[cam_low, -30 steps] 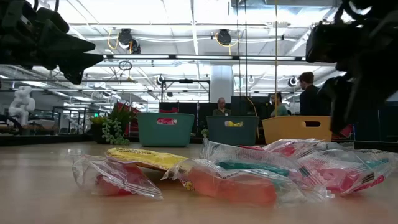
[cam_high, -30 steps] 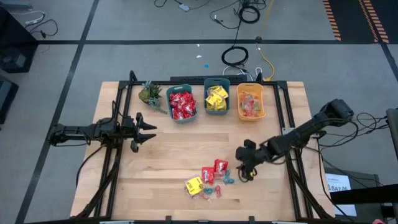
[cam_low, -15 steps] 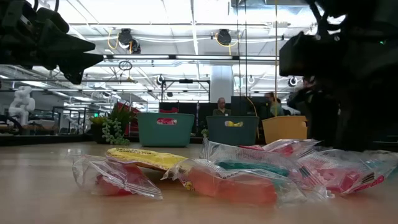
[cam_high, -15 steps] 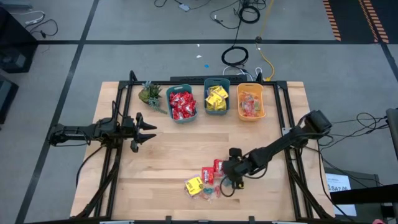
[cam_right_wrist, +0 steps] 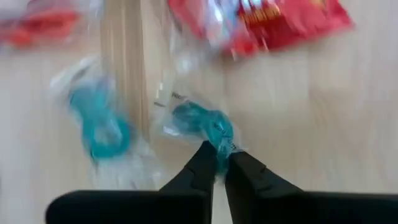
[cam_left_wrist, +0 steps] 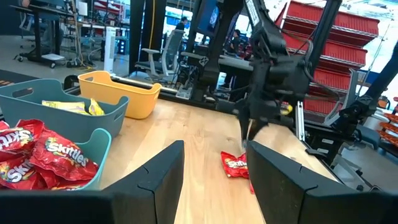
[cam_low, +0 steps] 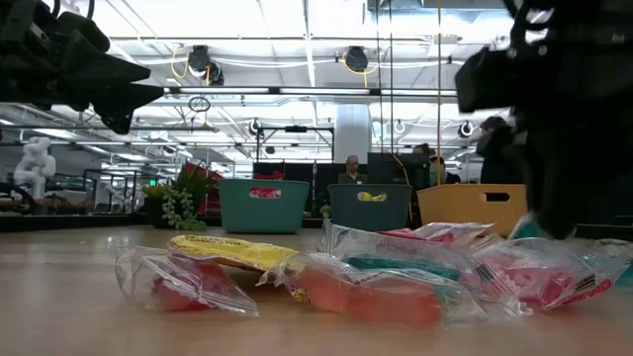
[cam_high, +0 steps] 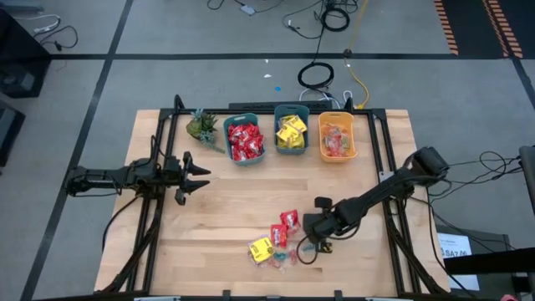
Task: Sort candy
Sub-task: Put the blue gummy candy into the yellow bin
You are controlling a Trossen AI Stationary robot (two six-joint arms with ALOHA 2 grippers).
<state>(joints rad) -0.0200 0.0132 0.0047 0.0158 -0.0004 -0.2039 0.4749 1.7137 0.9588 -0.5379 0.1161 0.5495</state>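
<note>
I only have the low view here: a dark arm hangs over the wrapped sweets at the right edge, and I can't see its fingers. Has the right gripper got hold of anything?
Observer: Yes. In the right wrist view the right gripper is shut on a teal sweet in a clear twist wrapper.
Operator: Is that sweet alone?
Observer: No. A second teal twist-wrapped sweet lies apart from it, untouched.
Operator: Where are the bins filling up?
Observer: From above, the first teal plastic bin holds red packets, the second teal bin yellow ones, and the orange bin clear-wrapped pieces.
Operator: And the left arm?
Observer: The left gripper waits open at the table's left side.
</note>
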